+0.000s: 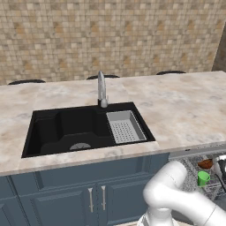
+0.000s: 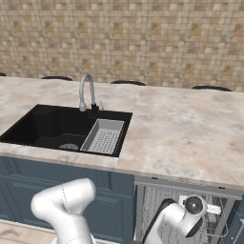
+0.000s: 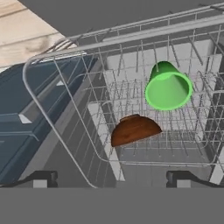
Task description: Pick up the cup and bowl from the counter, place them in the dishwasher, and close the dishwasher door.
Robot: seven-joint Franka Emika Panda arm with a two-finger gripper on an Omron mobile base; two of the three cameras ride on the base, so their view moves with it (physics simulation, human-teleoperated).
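Observation:
The green cup [image 3: 168,89] stands upright in the dishwasher's grey wire rack [image 3: 65,113], its open mouth facing me. The reddish-brown bowl [image 3: 134,129] rests tilted in the same rack, just below and left of the cup. My gripper [image 3: 113,180] is open, its fingertips [image 3: 43,179] wide apart and back from both objects, holding nothing. From the left base view the cup [image 1: 203,178] and bowl [image 1: 205,164] sit in the open dishwasher [image 1: 194,154] under the counter [image 1: 185,106]. The dishwasher door [image 3: 109,13] is the flat grey panel beneath the rack, folded down.
A black sink [image 1: 66,128] with a steel tap [image 1: 101,90] and a grey strainer basket [image 1: 126,127] sits in the counter to the left. Dark blue cabinet doors [image 1: 88,194] run below it. My white arm [image 2: 176,217] reaches down in front of the dishwasher.

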